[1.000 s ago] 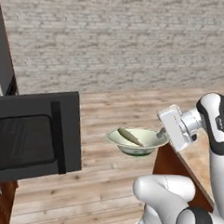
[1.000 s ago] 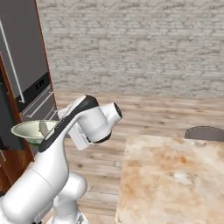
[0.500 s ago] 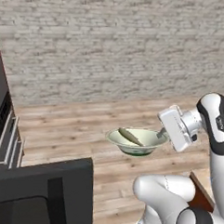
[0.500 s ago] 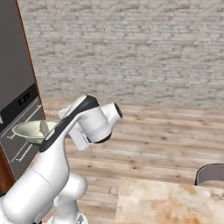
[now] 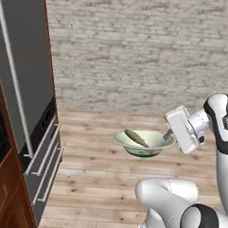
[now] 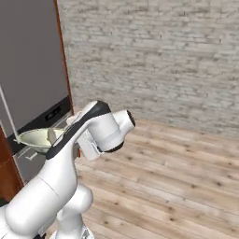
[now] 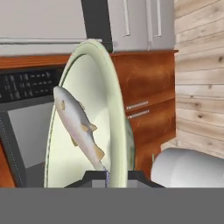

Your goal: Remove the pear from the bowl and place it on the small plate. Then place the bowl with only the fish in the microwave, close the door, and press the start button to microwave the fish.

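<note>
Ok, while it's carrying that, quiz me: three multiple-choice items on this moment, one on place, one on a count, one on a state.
1. Where is the bowl?
A. On the wooden floor
B. In the air, at the tool
C. Inside a drawer

2. How many things lie in the bowl?
A. One
B. Two
C. None

3. How does the tool stand at the bowl's rim?
A. Open, well clear of it
B. Shut on the rim
C. Shut on the fish's tail

Answers:
1. B: the left base view shows the bowl level above the floor, at the end of the arm.
2. A: a single fish lies in it, and no pear with it.
3. B: in the hand view the dark finger tips close on the rim from both sides.
</note>
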Available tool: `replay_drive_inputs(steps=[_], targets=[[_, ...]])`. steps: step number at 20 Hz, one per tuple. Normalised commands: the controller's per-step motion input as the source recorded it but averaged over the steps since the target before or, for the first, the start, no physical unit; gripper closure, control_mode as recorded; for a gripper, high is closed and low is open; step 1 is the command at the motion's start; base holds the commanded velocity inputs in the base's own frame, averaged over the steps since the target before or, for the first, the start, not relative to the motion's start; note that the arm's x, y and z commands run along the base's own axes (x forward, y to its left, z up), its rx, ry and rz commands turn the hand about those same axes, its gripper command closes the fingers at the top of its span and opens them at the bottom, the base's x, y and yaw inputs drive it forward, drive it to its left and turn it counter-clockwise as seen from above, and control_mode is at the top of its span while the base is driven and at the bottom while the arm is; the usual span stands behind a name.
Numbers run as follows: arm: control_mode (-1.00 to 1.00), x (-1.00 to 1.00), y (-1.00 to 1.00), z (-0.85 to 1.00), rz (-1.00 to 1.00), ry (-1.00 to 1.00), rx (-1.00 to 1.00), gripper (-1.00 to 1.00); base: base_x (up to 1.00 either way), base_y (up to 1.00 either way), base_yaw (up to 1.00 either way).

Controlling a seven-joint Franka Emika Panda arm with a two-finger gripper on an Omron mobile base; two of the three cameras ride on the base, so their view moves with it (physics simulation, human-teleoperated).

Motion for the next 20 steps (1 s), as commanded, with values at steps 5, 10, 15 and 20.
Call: replay_drive_inputs(steps=[5, 10, 15, 20], targets=[[1.00, 0.00, 0.00, 0.00, 0.00, 0.00, 0.00, 1.00, 0.72, 0.01, 0.81], [1.00, 0.00, 0.00, 0.00, 0.00, 0.00, 0.00, 1.00, 0.56, 0.00, 0.87], [1.00, 0.00, 0.00, 0.00, 0.00, 0.00, 0.00, 1.00, 0.47, 0.00, 0.90], [1.00, 0.00, 0.00, 0.00, 0.00, 0.00, 0.00, 1.00, 0.50, 0.01, 0.87]])
